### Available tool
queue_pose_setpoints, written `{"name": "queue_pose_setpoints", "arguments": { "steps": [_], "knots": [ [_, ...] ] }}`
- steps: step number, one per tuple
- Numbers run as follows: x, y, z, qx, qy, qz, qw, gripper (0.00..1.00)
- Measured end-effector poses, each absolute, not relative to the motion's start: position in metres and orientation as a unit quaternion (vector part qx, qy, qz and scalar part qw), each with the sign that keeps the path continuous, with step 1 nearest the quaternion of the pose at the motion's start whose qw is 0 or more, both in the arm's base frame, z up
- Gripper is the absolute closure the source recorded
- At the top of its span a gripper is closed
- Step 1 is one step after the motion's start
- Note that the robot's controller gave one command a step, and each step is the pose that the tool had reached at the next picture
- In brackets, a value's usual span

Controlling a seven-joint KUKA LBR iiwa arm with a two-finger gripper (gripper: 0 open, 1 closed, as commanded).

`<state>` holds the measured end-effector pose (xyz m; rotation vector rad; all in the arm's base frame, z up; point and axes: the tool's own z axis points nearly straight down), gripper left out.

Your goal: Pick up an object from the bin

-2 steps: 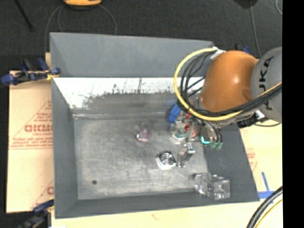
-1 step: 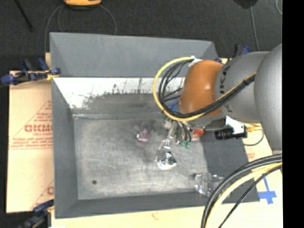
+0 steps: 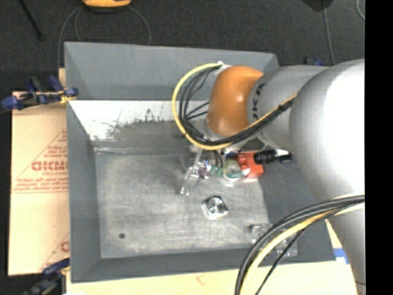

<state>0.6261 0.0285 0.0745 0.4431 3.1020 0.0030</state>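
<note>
Lump [image 3: 215, 208], shiny & silver, all crumpled, lies on the bin [image 3: 135, 217] floor, approx in the middle & a bit to the near side. It lies alone w/ bare floor round it. Gripper [image 3: 193, 176] hangs just far & left of the lump, low over the floor, not touching it. Can't tell if the gripper is spread apart or pressed together, & nothing shows in it. Just right of the gripper is a little green & white thing [image 3: 232, 172], w/ a red thing [image 3: 253, 165] beside it & a black stick [image 3: 274, 157] past that. Arm [image 3: 325, 140] comes in from the right, big & grey, w/ an orange cover [image 3: 233, 100] & looped cables [image 3: 179, 103] on top.
</note>
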Motion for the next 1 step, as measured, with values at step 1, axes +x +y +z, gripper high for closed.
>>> {"name": "queue_pose_setpoints", "arguments": {
  "steps": [1],
  "knots": [
    [0.6121, 0.0085, 0.0984, 0.183, 0.983, 0.001, 0.001, 0.00]
  ]
}}
